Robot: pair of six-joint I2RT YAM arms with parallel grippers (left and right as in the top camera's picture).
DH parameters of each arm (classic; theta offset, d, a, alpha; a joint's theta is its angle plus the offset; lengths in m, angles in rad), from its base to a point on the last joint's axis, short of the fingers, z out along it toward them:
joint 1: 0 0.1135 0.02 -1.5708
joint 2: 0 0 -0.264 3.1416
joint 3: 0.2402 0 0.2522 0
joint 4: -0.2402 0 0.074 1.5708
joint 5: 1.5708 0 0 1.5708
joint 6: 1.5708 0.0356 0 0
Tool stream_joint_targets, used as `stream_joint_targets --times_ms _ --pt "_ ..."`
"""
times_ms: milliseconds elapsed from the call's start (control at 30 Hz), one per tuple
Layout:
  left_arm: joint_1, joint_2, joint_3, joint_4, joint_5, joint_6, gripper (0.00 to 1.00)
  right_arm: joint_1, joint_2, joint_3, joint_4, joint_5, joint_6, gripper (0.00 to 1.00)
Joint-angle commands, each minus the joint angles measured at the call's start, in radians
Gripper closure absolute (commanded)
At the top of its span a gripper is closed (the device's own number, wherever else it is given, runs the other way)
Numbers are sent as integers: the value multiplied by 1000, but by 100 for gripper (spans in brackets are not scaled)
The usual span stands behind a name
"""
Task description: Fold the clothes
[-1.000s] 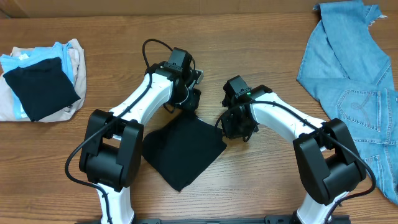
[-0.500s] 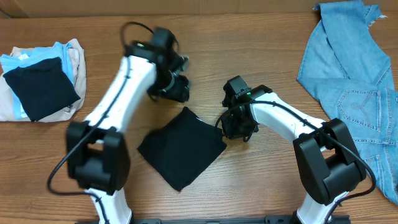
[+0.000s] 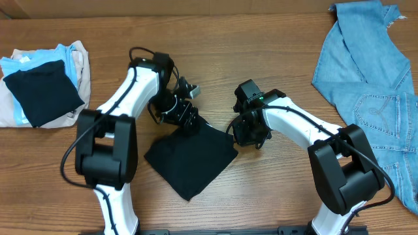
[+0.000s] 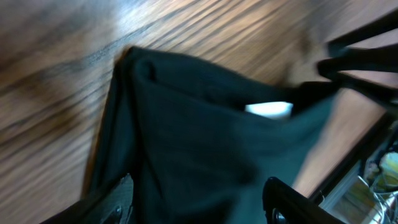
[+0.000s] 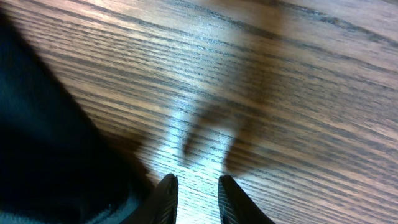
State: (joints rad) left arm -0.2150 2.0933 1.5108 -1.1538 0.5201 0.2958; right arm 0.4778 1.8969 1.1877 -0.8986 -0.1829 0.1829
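The black T-shirt (image 3: 192,156) lies folded into a small diamond on the wooden table between the two arms. My left gripper (image 3: 188,121) hovers at its top corner. In the left wrist view the left gripper (image 4: 199,186) is open, its jaws wide apart over the dark cloth (image 4: 186,124), and the white neck label (image 4: 268,109) shows. My right gripper (image 3: 247,136) sits just off the shirt's right corner. In the right wrist view the right gripper (image 5: 196,186) is open by a narrow gap with bare wood between its fingers, and the shirt's edge (image 5: 56,155) lies to its left.
A stack of folded pale blue and beige garments (image 3: 65,62) with a black one (image 3: 42,94) on top lies at the left edge. Light-blue jeans (image 3: 372,98) are spread along the right side. Bare wood runs along the back of the table.
The left arm swung up and left off the shirt, then came back down to its top corner with the jaws wider apart. The right arm has not moved.
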Motion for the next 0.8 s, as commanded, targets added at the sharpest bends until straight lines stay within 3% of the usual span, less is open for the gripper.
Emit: stream_joint_targets --times_ms 0,233,533,600,767 --pt "9 50 -12 18 19 39 29 -1 -21 -3 3 3 -3 75" --pt "-13 166 -12 18 98 42 33 -1 -21 -3 3 3 -3 74" --pt "-23 179 11 6 94 64 89 -1 -21 -3 -4 3 -3 75" --pt "-5 179 37 -1 72 61 96 -2 -21 -3 -16 9 -4 75" --pt "49 154 169 -45 -44 13 96 -30 -25 34 -82 68 10 77"
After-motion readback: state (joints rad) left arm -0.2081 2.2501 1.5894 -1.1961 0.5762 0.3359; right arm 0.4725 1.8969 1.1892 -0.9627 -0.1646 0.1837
